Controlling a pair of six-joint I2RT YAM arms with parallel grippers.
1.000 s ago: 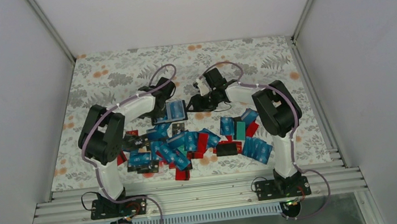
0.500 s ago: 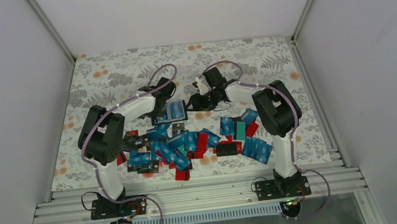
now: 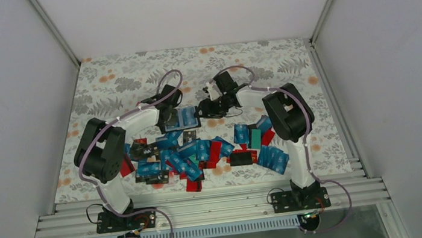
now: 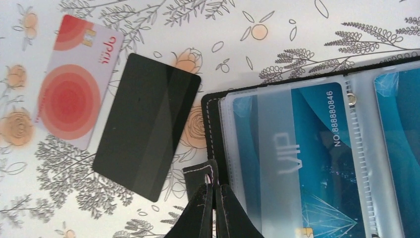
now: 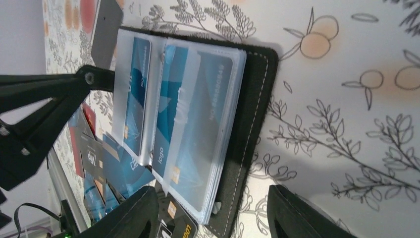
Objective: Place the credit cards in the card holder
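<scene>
The card holder (image 3: 182, 120) lies open on the floral cloth, its clear sleeves holding blue cards (image 4: 297, 148). My left gripper (image 4: 216, 186) is shut on the black strap tab at the holder's left edge; it shows in the top view (image 3: 167, 116) too. My right gripper (image 5: 212, 191) is open, its fingers (image 5: 292, 213) straddling the near corner of the holder's black cover (image 5: 255, 114), and sits at the holder's right side in the top view (image 3: 207, 108). Loose credit cards (image 3: 195, 154) lie in a pile nearer the arm bases.
A black card (image 4: 146, 119) and a red-and-white card (image 4: 74, 82) lie flat just left of the holder. A teal card (image 3: 254, 138) and a small black item (image 3: 241, 158) sit in the pile's right part. White walls enclose the cloth.
My left arm has shifted slightly left and its gripper has shut at the holder's left edge. The right arm has shifted slightly left. The holder has stayed about in place.
</scene>
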